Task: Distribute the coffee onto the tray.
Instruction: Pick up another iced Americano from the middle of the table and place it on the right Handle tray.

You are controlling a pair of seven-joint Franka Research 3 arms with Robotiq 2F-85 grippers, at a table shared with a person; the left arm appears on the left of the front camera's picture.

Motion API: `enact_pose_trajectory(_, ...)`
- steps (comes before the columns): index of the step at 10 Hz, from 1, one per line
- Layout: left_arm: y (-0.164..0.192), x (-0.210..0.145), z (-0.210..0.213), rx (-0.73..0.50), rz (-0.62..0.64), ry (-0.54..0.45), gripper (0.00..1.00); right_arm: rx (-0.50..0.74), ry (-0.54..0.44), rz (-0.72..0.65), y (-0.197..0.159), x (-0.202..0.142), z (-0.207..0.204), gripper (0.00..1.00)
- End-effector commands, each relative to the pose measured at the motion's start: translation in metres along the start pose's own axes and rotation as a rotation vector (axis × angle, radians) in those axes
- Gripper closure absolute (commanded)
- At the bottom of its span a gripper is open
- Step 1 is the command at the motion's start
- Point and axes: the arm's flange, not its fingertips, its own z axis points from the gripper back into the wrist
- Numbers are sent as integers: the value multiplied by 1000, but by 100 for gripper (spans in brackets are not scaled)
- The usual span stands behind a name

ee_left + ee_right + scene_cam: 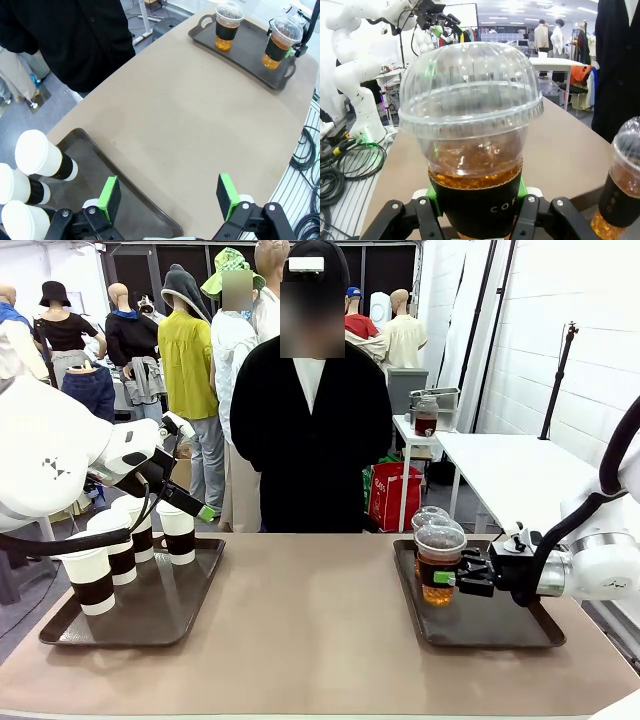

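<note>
Several white paper coffee cups [178,531] with brown sleeves stand on the left dark tray [170,612]. My left gripper [198,480] hangs open above that tray's far right corner, with nothing between its green pads [109,199]. The paper cups [44,159] lie to its left in the left wrist view. On the right tray [500,625] stands one clear domed coffee cup of amber drink, and another is held above the tray. My right gripper [445,578] is shut on the nearer clear cup [475,140], around its dark sleeve. The second clear cup [622,175] stands just beyond it.
A person in black [310,430] stands at the table's far edge with hands out of sight. A broad stretch of bare tan tabletop [310,610] separates the two trays. Cables [305,160] lie on the floor off the table's edge.
</note>
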Motion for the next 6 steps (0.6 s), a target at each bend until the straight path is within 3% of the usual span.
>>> enact_pose_trajectory(1, 1, -1, 0, -7, 5, 2, 0, 46, -37, 26, -7, -10, 8, 40)
enact_pose_trajectory(6, 1, -1, 0, -7, 5, 2, 0, 54, -48, 56, -19, -29, 19, 40)
